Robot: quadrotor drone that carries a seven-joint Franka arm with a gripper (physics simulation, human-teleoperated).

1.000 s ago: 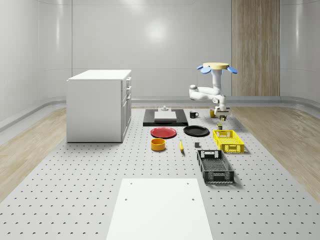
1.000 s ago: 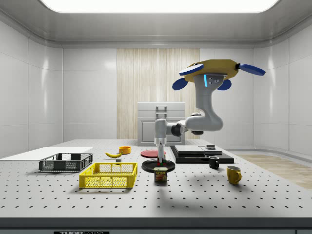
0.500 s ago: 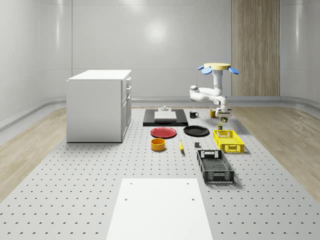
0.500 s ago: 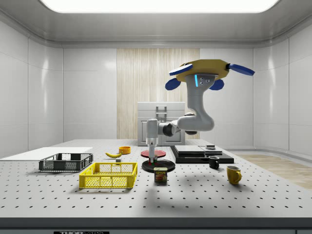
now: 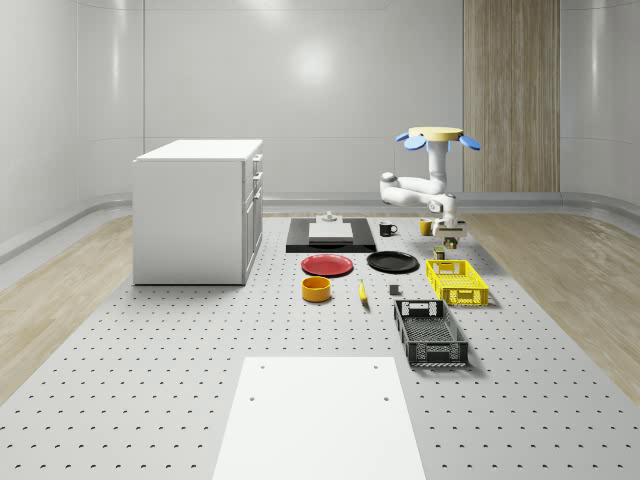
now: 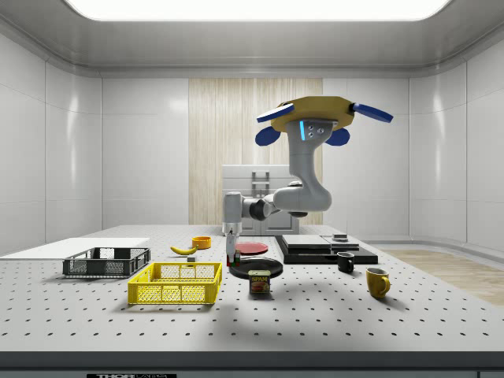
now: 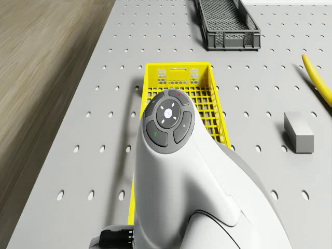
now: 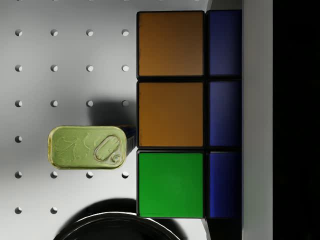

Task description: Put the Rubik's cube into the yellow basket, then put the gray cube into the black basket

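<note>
One Rubik's cube [image 8: 187, 115] sat clamped in the closed gripper [image 6: 230, 257], carried above the table [image 6: 331, 315] beside the yellow basket's [image 6: 175, 283] near end, so an early release would likely drop it outside the rim, near the tin can [image 8: 89, 147]. Hovering near the basket, the drone [image 6: 323, 118] held its arm [image 6: 295, 185] down, elbow bent and wrist pointing straight down.

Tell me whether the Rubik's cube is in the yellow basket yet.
Not yet. The Rubik's cube is held aloft in the end effector, beside the yellow basket, near the can.
</note>
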